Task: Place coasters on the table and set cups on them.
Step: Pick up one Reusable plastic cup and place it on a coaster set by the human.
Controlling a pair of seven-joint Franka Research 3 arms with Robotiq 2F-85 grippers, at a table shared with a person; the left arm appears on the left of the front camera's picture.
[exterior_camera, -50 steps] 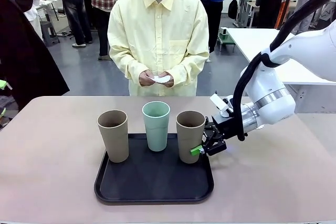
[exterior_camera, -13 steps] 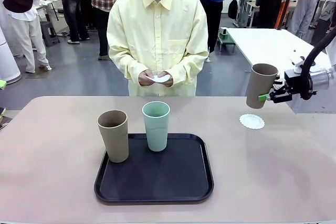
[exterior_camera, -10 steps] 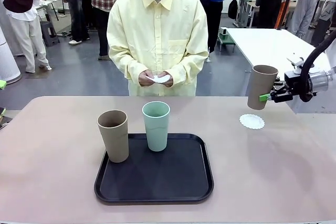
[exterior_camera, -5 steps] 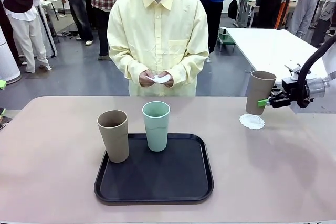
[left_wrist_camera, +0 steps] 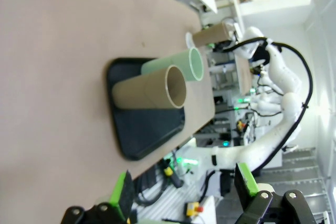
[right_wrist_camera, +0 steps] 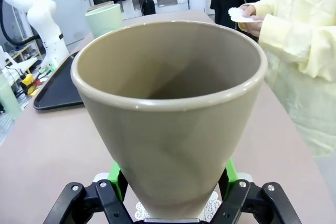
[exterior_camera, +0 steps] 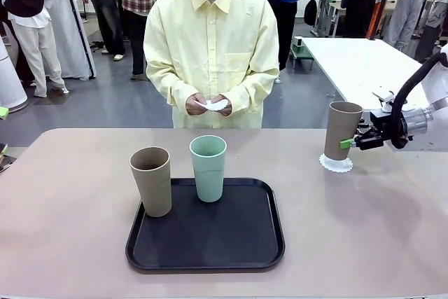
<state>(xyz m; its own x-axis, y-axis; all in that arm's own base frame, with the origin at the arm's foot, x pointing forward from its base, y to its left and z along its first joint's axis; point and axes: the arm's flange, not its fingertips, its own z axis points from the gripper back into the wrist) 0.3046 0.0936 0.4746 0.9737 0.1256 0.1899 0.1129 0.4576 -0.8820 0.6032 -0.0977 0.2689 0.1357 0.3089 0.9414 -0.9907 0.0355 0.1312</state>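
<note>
On the near middle of the table [exterior_camera: 70,243], a black tray [exterior_camera: 210,236] holds a brown cup [exterior_camera: 150,180] at 10 o'clock and a green cup [exterior_camera: 208,168] at 12. At 2 o'clock, the right gripper [exterior_camera: 344,142] squeezes a second brown cup [exterior_camera: 341,120] just above a white coaster [exterior_camera: 336,166]. The left gripper [left_wrist_camera: 184,187] gapes wide, holding nothing. Far off at 12, a person's hands [exterior_camera: 194,105] hold more coasters [exterior_camera: 215,105].

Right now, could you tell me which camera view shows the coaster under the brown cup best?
The front view: the white coaster shows its scalloped rim clearly under the taupe-brown cup in the right gripper. The right wrist view catches lacy scraps beneath the cup; the left wrist view, a tiny far-off white sliver.
</note>
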